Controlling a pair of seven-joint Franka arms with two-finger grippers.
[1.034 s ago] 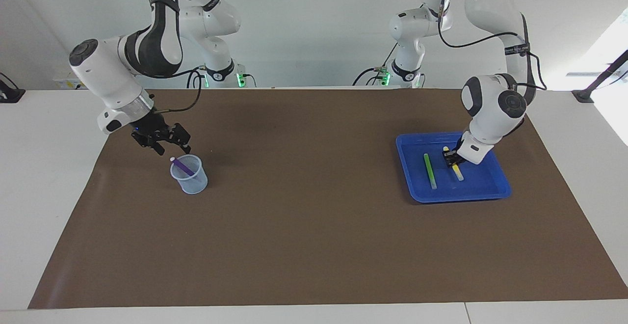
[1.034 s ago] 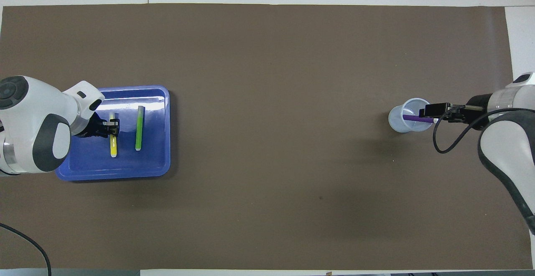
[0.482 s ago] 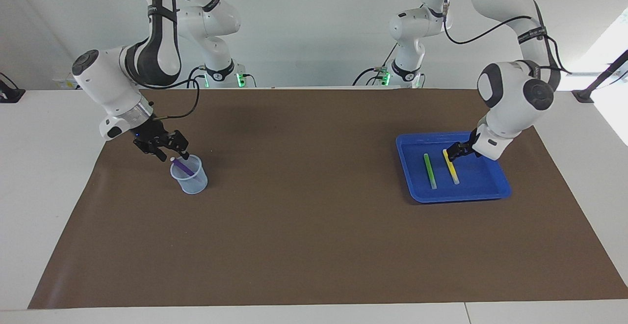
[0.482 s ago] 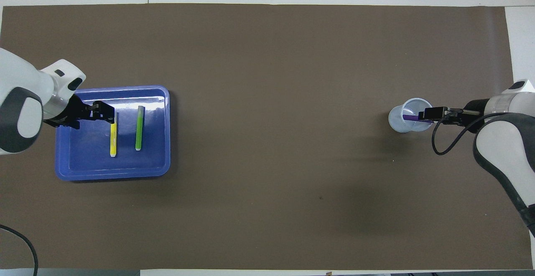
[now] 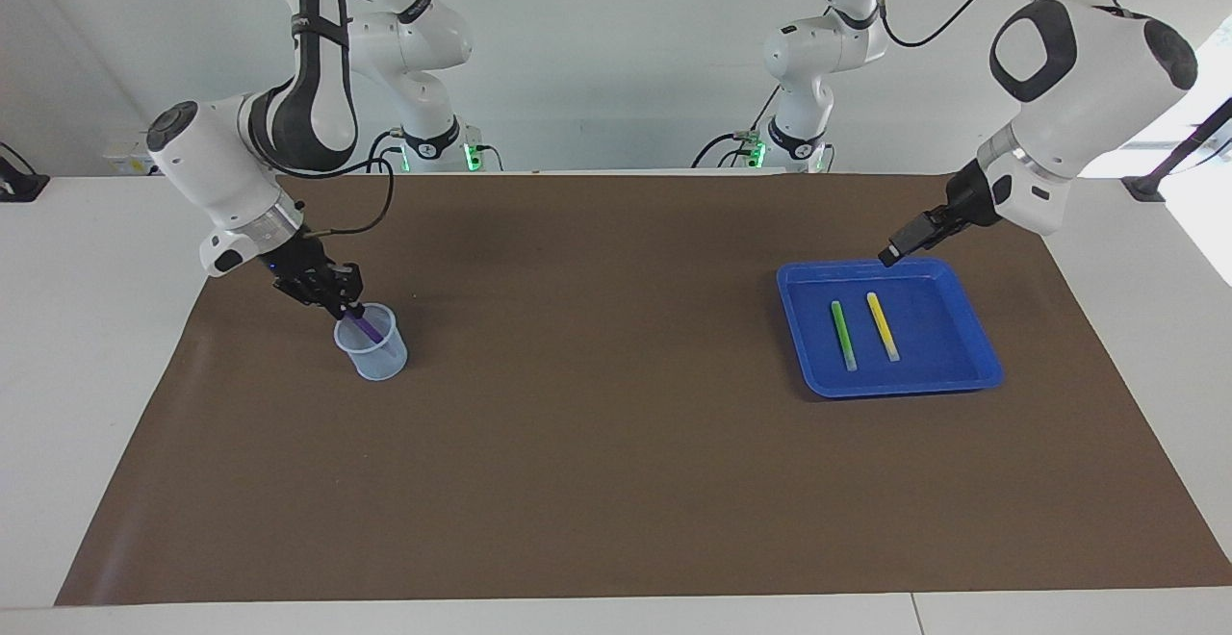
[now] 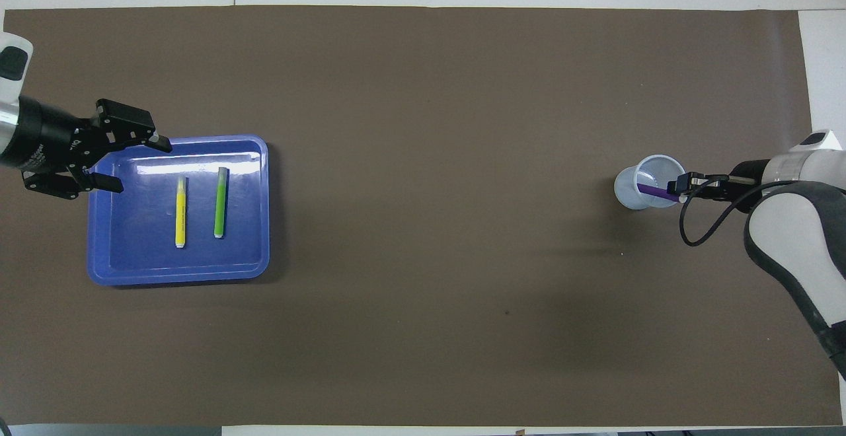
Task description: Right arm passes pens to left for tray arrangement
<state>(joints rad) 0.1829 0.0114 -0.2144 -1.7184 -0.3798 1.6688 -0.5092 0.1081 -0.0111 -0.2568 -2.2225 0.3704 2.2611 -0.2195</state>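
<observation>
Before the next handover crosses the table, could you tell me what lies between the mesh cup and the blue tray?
Nothing: between the cup and the blue tray there is only bare brown mat, shown plainly in the overhead view.

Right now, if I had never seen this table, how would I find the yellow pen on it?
Look for the bright blue tray on the brown mat, at the left arm's end of the table. Two pens lie flat in it, side by side without touching. The yellow pen is the one nearer that end of the table; its neighbour is the green pen.
</observation>
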